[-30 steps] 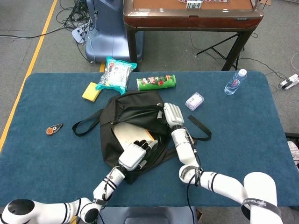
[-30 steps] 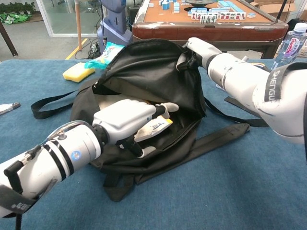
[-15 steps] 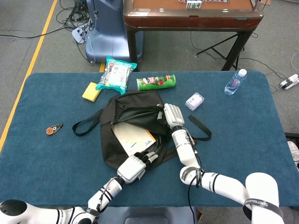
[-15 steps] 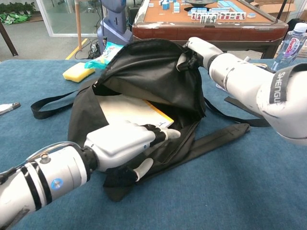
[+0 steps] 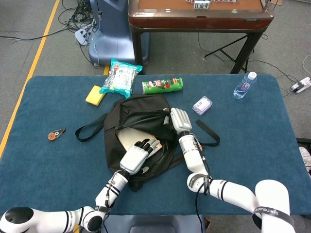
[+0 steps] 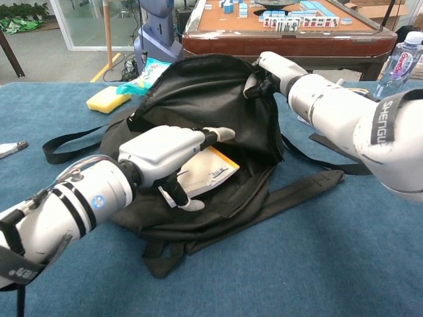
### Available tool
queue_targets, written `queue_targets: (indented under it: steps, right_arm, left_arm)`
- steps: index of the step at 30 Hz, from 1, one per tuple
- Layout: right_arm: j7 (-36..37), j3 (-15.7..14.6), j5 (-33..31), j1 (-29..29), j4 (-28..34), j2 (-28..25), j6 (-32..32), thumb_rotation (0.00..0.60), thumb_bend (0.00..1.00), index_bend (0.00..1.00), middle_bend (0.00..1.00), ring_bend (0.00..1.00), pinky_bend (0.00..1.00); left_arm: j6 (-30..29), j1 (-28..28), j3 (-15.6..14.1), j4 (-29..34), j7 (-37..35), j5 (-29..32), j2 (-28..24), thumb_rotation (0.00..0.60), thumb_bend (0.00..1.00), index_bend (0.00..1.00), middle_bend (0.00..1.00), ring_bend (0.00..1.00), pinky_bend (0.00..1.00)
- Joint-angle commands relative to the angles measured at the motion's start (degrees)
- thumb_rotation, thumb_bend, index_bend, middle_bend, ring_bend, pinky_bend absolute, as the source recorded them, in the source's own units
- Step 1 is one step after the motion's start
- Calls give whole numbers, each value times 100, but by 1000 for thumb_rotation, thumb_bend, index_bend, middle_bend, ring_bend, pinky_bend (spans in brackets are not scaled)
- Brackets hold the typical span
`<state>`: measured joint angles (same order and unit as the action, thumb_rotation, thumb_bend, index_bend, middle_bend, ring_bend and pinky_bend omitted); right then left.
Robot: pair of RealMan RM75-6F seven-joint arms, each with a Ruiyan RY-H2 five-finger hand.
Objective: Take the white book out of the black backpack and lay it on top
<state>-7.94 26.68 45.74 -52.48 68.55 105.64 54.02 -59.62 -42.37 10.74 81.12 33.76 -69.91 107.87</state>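
Note:
The black backpack (image 5: 144, 110) (image 6: 205, 92) lies in the middle of the blue table with its mouth open. My right hand (image 5: 180, 119) (image 6: 274, 69) grips the upper flap and holds it raised. The white book (image 5: 126, 139) (image 6: 213, 173), with an orange edge, lies inside the opening, partly covered. My left hand (image 5: 136, 155) (image 6: 165, 153) reaches into the mouth. Its fingers stretch out above the book and its thumb hangs at the book's near corner. The fingers are not closed around the book.
Behind the bag lie a green chips can (image 5: 162, 86), a snack bag (image 5: 120, 76) and a yellow sponge (image 5: 95, 95). To the right are a small white pack (image 5: 202, 105) and a water bottle (image 5: 244, 86). Bag straps (image 5: 90, 128) trail out on both sides. A small tool (image 5: 56, 134) lies far left.
My left hand, which had drawn back to the bag's near edge half a second ago, has moved forward into the opening over the book. The right hand still holds the flap.

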Motion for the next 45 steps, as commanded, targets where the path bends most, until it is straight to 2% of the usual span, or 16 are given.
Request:
queue_targets:
  steps: [1, 7, 20, 29, 32, 36, 40, 45]
  right_arm:
    - [5, -6, -1, 5, -7, 0, -7, 600, 849, 677, 447, 379, 464]
    - [41, 2, 3, 13, -31, -4, -31, 600, 846, 677, 447, 379, 464]
    - [108, 4, -1, 43, -3, -24, -70, 600, 846, 677, 447, 379, 464]
    - [100, -9, -15, 70, 58, -45, -52, 600, 846, 677, 447, 379, 464]
    - [106, -11, -17, 71, 52, -43, -61, 600, 846, 677, 447, 379, 464]
    - [127, -12, -12, 67, 42, -30, -76, 600, 845, 677, 447, 379, 464]
    - [147, 9, -7, 59, 51, -24, -71, 600, 845, 677, 447, 379, 464]
    - [147, 41, -36, 54, 59, -32, -57, 600, 845, 677, 447, 379, 464]
  left_arm:
    - [-34, -72, 111, -215, 65, 117, 169, 600, 110, 0, 90, 113, 246]
    - [-23, -159, 203, -474, 210, 337, 352, 600, 110, 0, 90, 113, 246]
    - [-46, -273, 10, -867, 627, 398, 589, 600, 110, 0, 90, 113, 246]
    - [-190, -257, 63, -1413, 658, 443, 816, 600, 111, 1, 90, 123, 245]
    - [-306, -234, 71, -1545, 453, 309, 870, 600, 110, 45, 100, 145, 244]
    - [-468, -235, 73, -1799, 203, 66, 925, 600, 136, 162, 172, 215, 257]
    - [-605, -235, 66, -2056, -60, -151, 982, 600, 267, 265, 257, 298, 319]
    - [-757, -221, 51, -2325, -344, -386, 1015, 600, 398, 337, 330, 367, 424]
